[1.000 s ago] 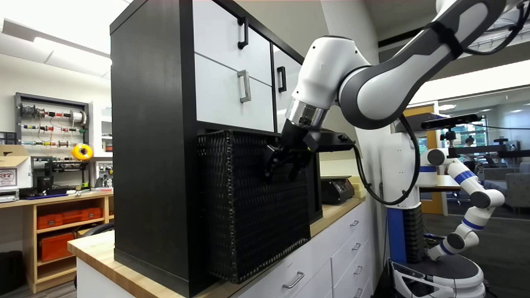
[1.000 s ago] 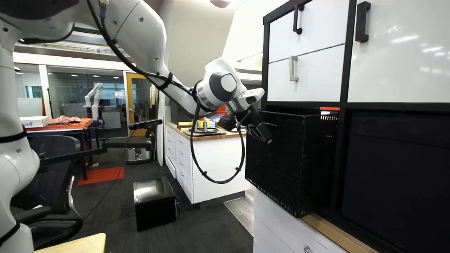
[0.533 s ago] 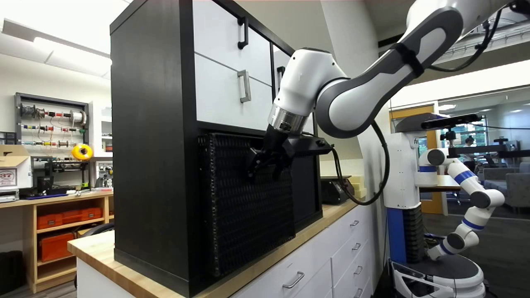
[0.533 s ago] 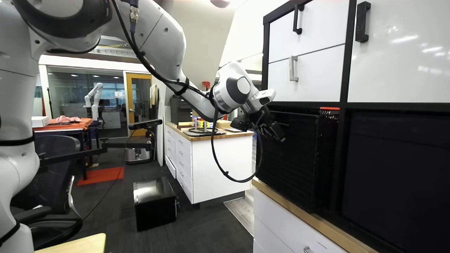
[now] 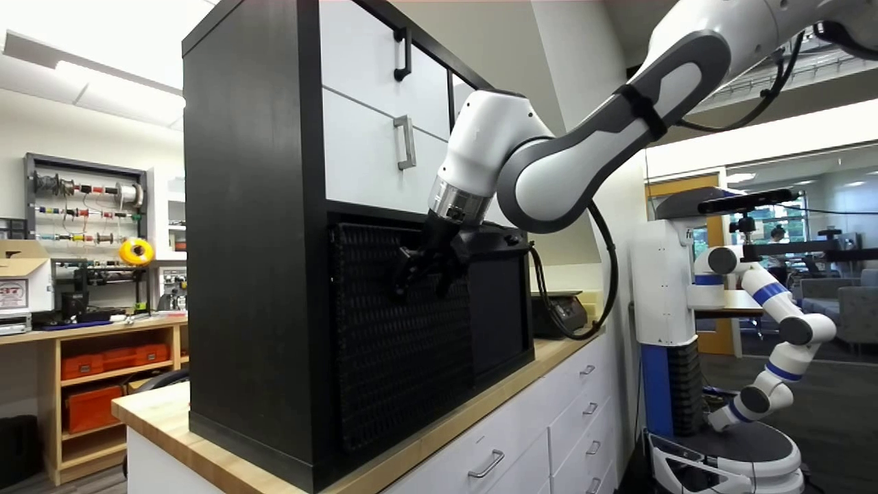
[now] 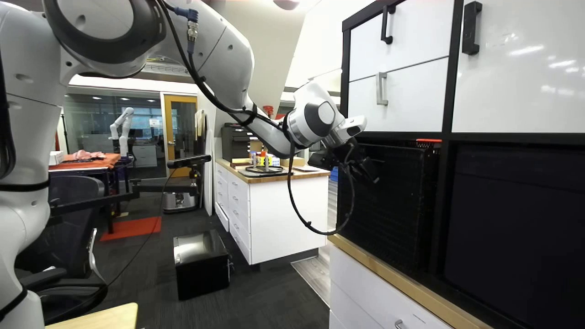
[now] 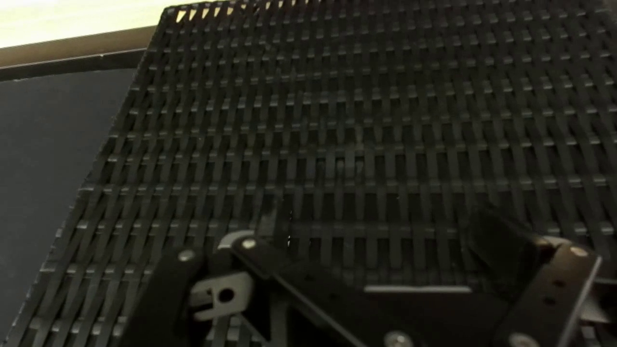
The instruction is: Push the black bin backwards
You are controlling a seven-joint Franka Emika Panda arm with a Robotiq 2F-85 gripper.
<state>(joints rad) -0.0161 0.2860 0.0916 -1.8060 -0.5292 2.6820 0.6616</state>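
Note:
The black bin (image 5: 405,363) stands in the lower cubby of the black cabinet, its woven front nearly level with the cabinet's front edge. It shows dark in an exterior view (image 6: 384,219), and its woven face fills most of the wrist view (image 7: 337,120). My gripper (image 5: 421,289) is at the upper part of the bin's front and seems to press against it. In the wrist view the gripper (image 7: 381,226) has its fingers spread wide with nothing between them. The exact contact of the fingertips with the weave is hard to make out.
The black cabinet (image 5: 247,240) has white drawers (image 5: 384,158) with handles above the bin. A dark panel (image 6: 516,219) fills the neighbouring cubby. A wooden counter edge (image 6: 388,269) runs below. A black device (image 5: 559,314) stands farther along the counter.
The bin, which stuck out of the cubby, has slid back into it until its front is almost flush. My gripper has moved with it toward the cabinet, fastest in the first half second.

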